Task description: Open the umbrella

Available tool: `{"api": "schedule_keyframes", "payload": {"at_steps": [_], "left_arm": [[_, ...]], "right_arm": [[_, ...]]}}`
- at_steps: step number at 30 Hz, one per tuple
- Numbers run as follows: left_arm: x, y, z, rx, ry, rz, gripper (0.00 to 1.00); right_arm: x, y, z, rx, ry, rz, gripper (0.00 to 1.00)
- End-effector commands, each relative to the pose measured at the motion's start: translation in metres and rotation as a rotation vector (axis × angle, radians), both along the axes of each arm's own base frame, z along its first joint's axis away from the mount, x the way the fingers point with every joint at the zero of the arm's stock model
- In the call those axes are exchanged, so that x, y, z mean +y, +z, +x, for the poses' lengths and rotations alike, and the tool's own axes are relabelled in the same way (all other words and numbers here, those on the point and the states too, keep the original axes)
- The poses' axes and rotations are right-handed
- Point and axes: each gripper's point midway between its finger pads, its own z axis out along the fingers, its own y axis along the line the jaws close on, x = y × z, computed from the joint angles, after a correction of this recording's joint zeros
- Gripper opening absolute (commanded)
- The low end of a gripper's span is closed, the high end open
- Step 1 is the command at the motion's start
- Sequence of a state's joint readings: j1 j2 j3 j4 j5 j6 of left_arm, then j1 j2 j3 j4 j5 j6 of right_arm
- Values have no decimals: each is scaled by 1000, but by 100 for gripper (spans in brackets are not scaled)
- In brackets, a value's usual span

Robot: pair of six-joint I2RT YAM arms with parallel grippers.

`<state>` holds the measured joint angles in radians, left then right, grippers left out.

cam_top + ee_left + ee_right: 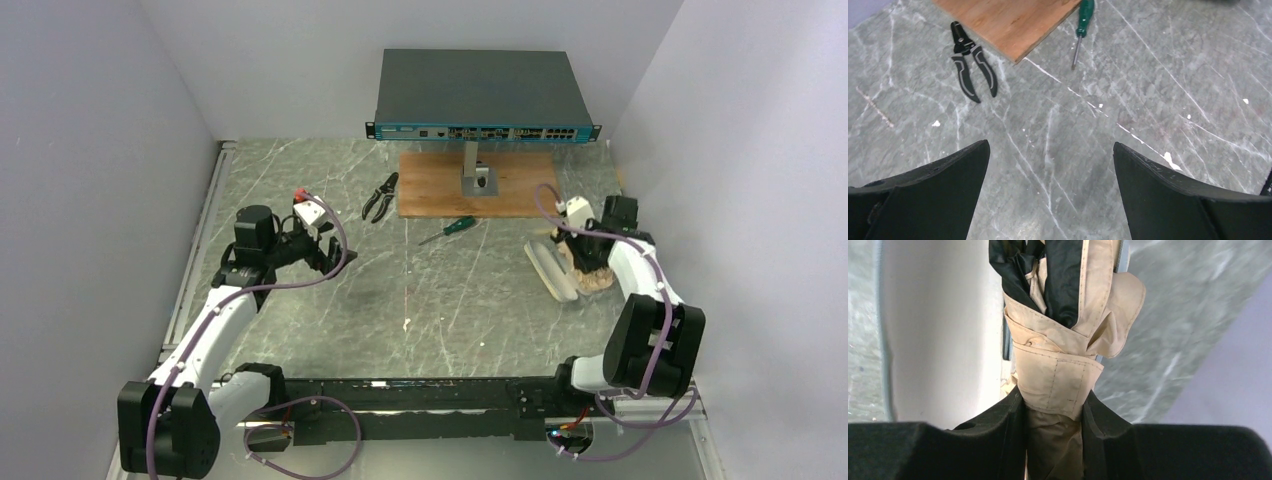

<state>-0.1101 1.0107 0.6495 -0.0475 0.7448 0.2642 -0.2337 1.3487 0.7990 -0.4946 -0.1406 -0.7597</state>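
The umbrella (1063,360) is folded, its beige fabric bunched with black lining showing at the top. My right gripper (1053,407) is shut on its wrapped fabric, one finger on each side. From above, the umbrella (598,278) lies at the right of the table under the right gripper (585,248). My left gripper (1050,150) is open with only bare marble table between its fingers. It hovers over the left part of the table (330,255), far from the umbrella.
The hollow pale lid of an open zip case lies just left of the umbrella. Black pliers (380,196), a green screwdriver (448,227) and a wooden board (440,185) carrying a network switch (480,95) on a stand lie at the back. Walls enclose the table.
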Motion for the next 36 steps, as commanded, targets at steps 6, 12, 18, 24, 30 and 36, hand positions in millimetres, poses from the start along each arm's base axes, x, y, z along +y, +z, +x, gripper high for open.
{"api": "schedule_keyframes", "payload": {"at_steps": [6, 12, 18, 24, 30, 36], "left_arm": [[26, 37, 13, -2, 96, -34, 100], [29, 52, -3, -42, 94, -23, 100], [34, 44, -7, -17, 121, 1, 100], [29, 41, -17, -41, 83, -5, 100], [25, 40, -21, -20, 53, -15, 100], [25, 41, -24, -24, 46, -10, 100]], "right_arm": [[37, 131, 53, -205, 177, 208, 0], [100, 163, 25, -193, 288, 402, 0], [109, 115, 24, -150, 289, 275, 0], [120, 45, -5, -26, 353, 296, 0], [126, 14, 4, 33, 363, 303, 3], [109, 8, 26, 19, 279, 226, 68]]}}
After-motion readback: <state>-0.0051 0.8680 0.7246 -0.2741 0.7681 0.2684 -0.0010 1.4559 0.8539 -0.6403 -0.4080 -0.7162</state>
